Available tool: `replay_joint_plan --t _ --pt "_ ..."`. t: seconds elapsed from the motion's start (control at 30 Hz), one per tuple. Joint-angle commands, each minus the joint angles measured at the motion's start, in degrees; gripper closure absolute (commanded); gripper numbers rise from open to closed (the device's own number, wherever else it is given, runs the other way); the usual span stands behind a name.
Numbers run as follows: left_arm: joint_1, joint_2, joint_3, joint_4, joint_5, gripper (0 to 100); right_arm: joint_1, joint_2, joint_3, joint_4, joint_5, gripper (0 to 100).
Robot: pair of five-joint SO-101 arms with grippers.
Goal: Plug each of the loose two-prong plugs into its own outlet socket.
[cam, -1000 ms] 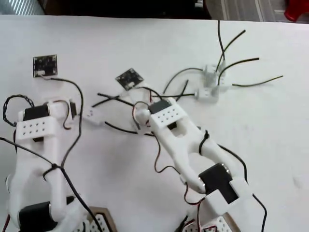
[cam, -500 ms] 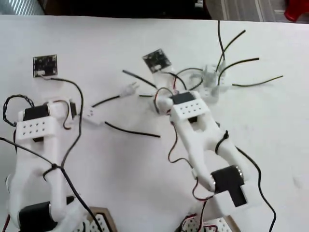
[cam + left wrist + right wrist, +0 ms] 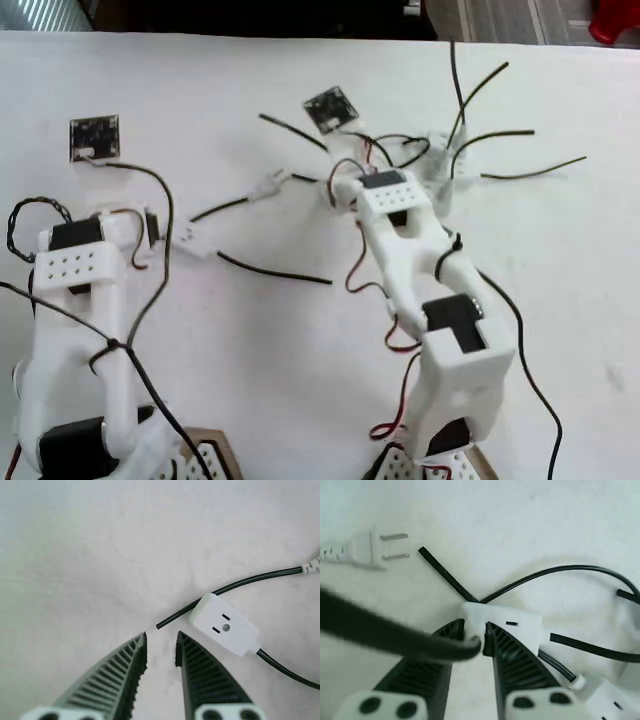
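Note:
A loose white two-prong plug (image 3: 268, 185) on a black cord lies mid-table; its prongs (image 3: 395, 546) point toward my right gripper. My right gripper (image 3: 475, 630) (image 3: 345, 190) is shut on a white plug at the end of a white socket block (image 3: 502, 621), with the plug's black cord running off to the left. Another white outlet socket (image 3: 226, 625) (image 3: 195, 240) lies flat just ahead of my left gripper (image 3: 161, 641) (image 3: 150, 224). The left gripper's fingers stand slightly apart with nothing between them.
A cluster of white sockets (image 3: 440, 165) with several black cords (image 3: 500, 130) fanning out lies at the back right, close to the right gripper. One of those sockets (image 3: 607, 700) lies beside the held plug. A black cord (image 3: 275, 270) crosses the middle.
The right arm swung right and away from me toward the socket cluster, carrying the white plug and its cord. The loose plug is now uncovered. The left arm has not moved.

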Motion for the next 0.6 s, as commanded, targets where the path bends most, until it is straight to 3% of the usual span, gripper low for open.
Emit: replay_joint_plan --t 0.0,0.1,0.37,0.57 --pt "-0.57 -2.42 -0.26 -1.05 0.44 89 0.66 0.48 -5.01 8.66 -0.70 84.8" --pt "-0.57 -2.42 -0.26 -1.05 0.53 89 -0.13 -0.75 -9.14 16.75 -4.57 76.9" --pt "-0.66 -2.42 -0.26 -1.05 0.70 89 -2.68 -9.10 -14.07 28.26 -5.98 77.6" --pt "-4.70 -2.51 -0.70 -1.05 3.87 89 -7.34 -16.13 -13.80 33.36 -6.15 77.6"
